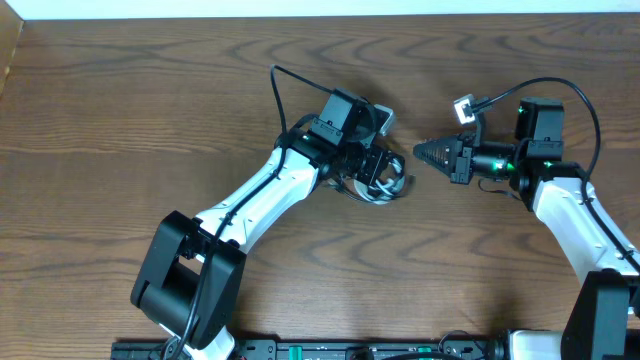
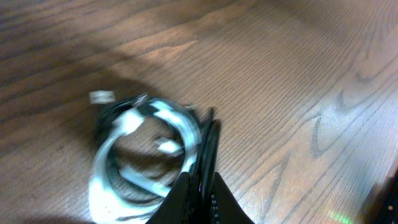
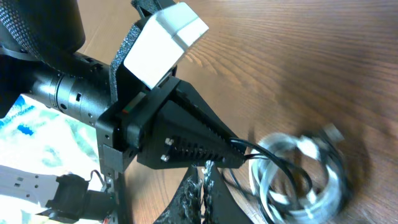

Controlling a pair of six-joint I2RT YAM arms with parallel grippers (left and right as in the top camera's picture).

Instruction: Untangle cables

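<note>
The left gripper (image 2: pixel 200 186) pinches a black cable (image 2: pixel 208 134) at the edge of the coiled white cable (image 2: pixel 106 162) above the wooden table (image 1: pixel 120 120). The right gripper (image 1: pixel 418 153) hovers just beside the coil, its fingers clenched together.

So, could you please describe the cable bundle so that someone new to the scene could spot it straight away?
Above the wooden table, look near the middle, at the tip of the left gripper, which is shut on it. The cable bundle is a small coil of thin white and black cords with small plug ends, far thinner than the black wire looping off the arm.
</note>
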